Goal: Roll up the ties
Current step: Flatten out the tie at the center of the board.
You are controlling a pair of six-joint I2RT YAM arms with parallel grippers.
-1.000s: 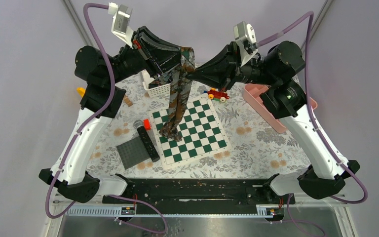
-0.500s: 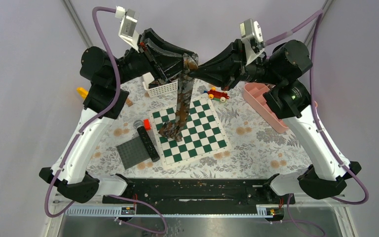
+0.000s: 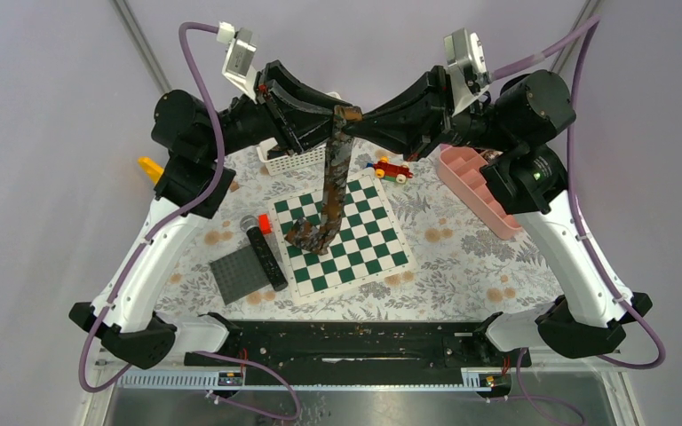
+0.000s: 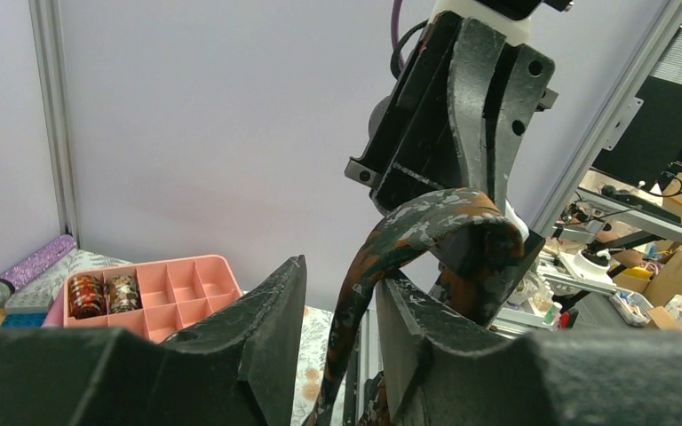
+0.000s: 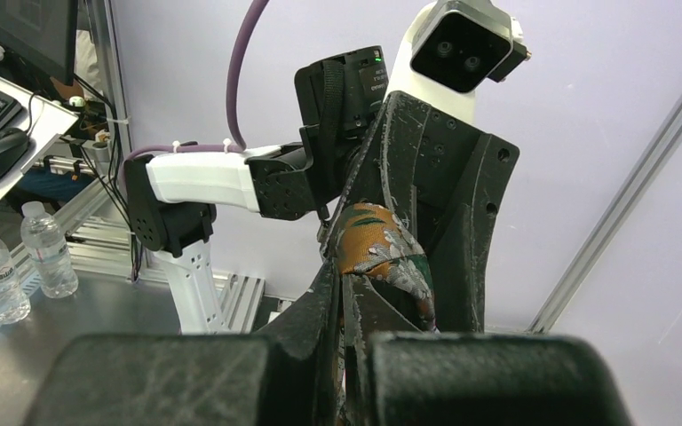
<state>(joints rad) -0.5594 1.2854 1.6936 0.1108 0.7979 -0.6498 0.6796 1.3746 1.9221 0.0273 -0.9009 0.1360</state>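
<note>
Right end effector [image 5: 344, 280] first: its fingers are pressed almost together, pinching the folded top of the tie [image 3: 331, 182]. The orange and green patterned fold bulges out just above the fingertips in the right wrist view. That is a firm grip, with hardly any gap between the jaws.

Over to the left end effector [image 4: 339, 277]: its jaws stand partly apart with a clear gap. The tie runs down through that gap, lying against one finger and free of the other. It is not clamped on this side.

Both arms are raised high over the far half of the worktop [image 3: 462, 266]. The left arm [image 3: 155, 240] and the right arm [image 3: 568, 240] reach inward, so the two end effectors meet nose to nose in the middle. The fold of the tie sits right between them.

From there the tie hangs straight down as a narrow brown-rust strip. Its lower end is crumpled on the green and white chessboard [image 3: 368, 240].

Off to the right sits the pink tray [image 4: 191, 288], with two coiled ties [image 4: 86, 295] side by side in its compartments.
</note>
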